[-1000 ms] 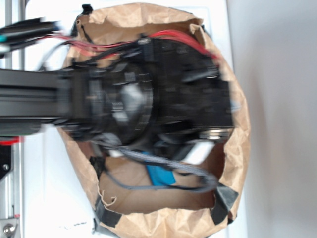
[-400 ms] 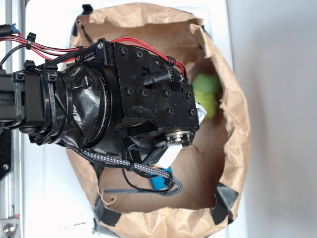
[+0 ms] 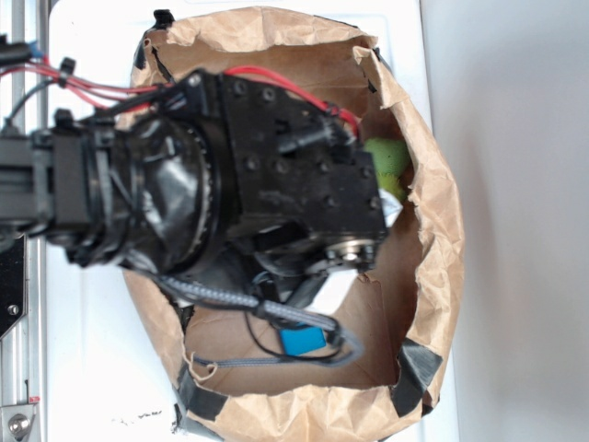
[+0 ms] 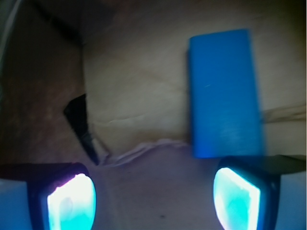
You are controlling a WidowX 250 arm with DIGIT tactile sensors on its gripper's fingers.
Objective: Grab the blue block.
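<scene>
As seen from the wrist view, two fingertips are counted at the lower edge, one at each bottom corner, both lit pale cyan. The gripper is spread wide, and nothing is held between the jaws; only bare brown paper is seen in the gap. One blue block is counted. It lies flat on the paper floor, its long side running away from the camera, and its near end is placed just above the fingertip at the right of the picture. Whether that fingertip touches the block cannot be told. One black strip is seen on the paper toward the left of the picture, well apart from the block.

From the exterior view, one brown paper bag is counted, open at the top, with black tape patches on its rim. The black wrist housing fills most of the bag's mouth and hides most of the floor. A grey braided cable is looped across the blue block, of which only a small part is visible. One green object is seen behind the housing, near the far bag wall; its shape cannot be made out.
</scene>
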